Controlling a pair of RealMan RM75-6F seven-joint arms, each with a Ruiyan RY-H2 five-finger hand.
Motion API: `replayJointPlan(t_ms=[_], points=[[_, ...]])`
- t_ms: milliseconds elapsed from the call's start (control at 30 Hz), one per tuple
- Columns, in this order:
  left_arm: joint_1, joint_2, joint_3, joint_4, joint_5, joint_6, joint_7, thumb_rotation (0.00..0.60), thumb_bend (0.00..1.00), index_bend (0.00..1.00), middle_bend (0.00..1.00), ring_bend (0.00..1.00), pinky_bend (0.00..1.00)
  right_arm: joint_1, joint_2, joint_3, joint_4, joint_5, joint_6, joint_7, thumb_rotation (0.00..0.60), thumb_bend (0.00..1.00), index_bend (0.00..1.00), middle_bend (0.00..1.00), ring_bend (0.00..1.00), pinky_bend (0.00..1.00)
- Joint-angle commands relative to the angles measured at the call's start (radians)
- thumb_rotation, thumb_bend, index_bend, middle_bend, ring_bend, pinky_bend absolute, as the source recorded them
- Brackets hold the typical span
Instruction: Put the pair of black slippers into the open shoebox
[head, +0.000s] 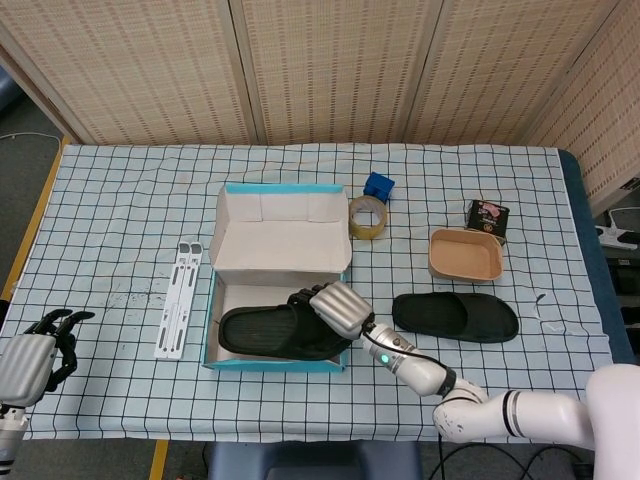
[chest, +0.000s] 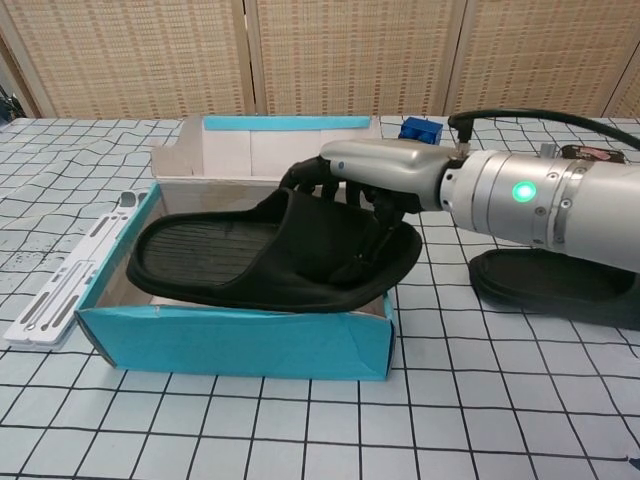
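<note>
My right hand grips one black slipper by its strap, holding it low over the open shoebox, its toe end over the box's right wall. The second black slipper lies flat on the table to the right of the box. The shoebox has a turquoise outside and its lid stands up at the back. My left hand rests near the table's front left corner, fingers curled, nothing in it.
A white slotted bracket lies left of the box. To the right of the box are a tape roll, a blue block, a tan bowl and a small dark packet.
</note>
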Motion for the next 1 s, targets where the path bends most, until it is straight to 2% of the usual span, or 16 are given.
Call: replayJointPlan(t_ms=[33, 300, 533, 567, 600, 633, 733, 800, 900, 1000], points=[[-0.001, 0.0, 0.0, 0.001, -0.002, -0.003, -0.002, 0.6, 0.53, 0.25, 0.19, 0.2, 0.4, 0.009, -0.037, -0.015, 0.066, -0.034, -0.011, 0.049, 0.6, 0.13, 0.71, 0.62, 0.56, 0.59], [-0.002, 0.001, 0.0, 0.003, -0.002, -0.004, -0.006, 0.6, 0.53, 0.25, 0.19, 0.2, 0.4, 0.011, -0.125, -0.048, 0.248, -0.126, -0.024, 0.242, 0.6, 0.13, 0.71, 0.63, 0.56, 0.59], [-0.003, 0.001, 0.0, 0.003, 0.0, -0.004, -0.002, 0.6, 0.53, 0.25, 0.19, 0.2, 0.4, 0.004, -0.158, -0.084, 0.317, -0.218, 0.012, 0.365, 0.6, 0.13, 0.7, 0.62, 0.53, 0.57], [-0.003, 0.001, 0.0, 0.003, 0.001, -0.003, -0.002, 0.6, 0.53, 0.25, 0.19, 0.2, 0.4, 0.005, -0.153, -0.09, 0.315, -0.222, 0.004, 0.376, 0.6, 0.13, 0.67, 0.62, 0.5, 0.55], [-0.002, 0.001, 0.001, 0.003, 0.001, -0.003, -0.002, 0.6, 0.53, 0.25, 0.19, 0.2, 0.4, 0.008, -0.143, -0.095, 0.306, -0.223, -0.009, 0.387, 0.6, 0.13, 0.61, 0.57, 0.43, 0.49], [-0.002, 0.0, 0.001, 0.003, 0.002, -0.001, -0.002, 0.6, 0.53, 0.25, 0.19, 0.2, 0.4, 0.013, -0.125, -0.098, 0.29, -0.22, -0.03, 0.4, 0.6, 0.13, 0.5, 0.48, 0.31, 0.4], [-0.002, 0.0, 0.002, 0.003, 0.003, -0.003, 0.0, 0.6, 0.53, 0.25, 0.19, 0.2, 0.4, 0.014, -0.083, -0.094, 0.245, -0.213, -0.04, 0.412, 0.6, 0.13, 0.25, 0.24, 0.06, 0.21], [-0.004, 0.0, 0.002, 0.003, 0.002, -0.005, 0.002, 0.6, 0.53, 0.25, 0.19, 0.2, 0.4, 0.01, -0.06, -0.089, 0.217, -0.215, -0.026, 0.41, 0.6, 0.13, 0.18, 0.16, 0.01, 0.15], [-0.004, -0.001, 0.002, 0.002, 0.001, -0.008, 0.007, 0.6, 0.53, 0.25, 0.19, 0.2, 0.4, -0.002, -0.014, -0.079, 0.161, -0.22, 0.009, 0.399, 0.6, 0.13, 0.09, 0.08, 0.0, 0.09], [-0.004, -0.001, 0.002, 0.001, -0.001, -0.008, 0.01, 0.6, 0.53, 0.25, 0.19, 0.2, 0.4, -0.013, 0.032, -0.074, 0.109, -0.22, 0.031, 0.388, 0.6, 0.13, 0.05, 0.05, 0.0, 0.09]])
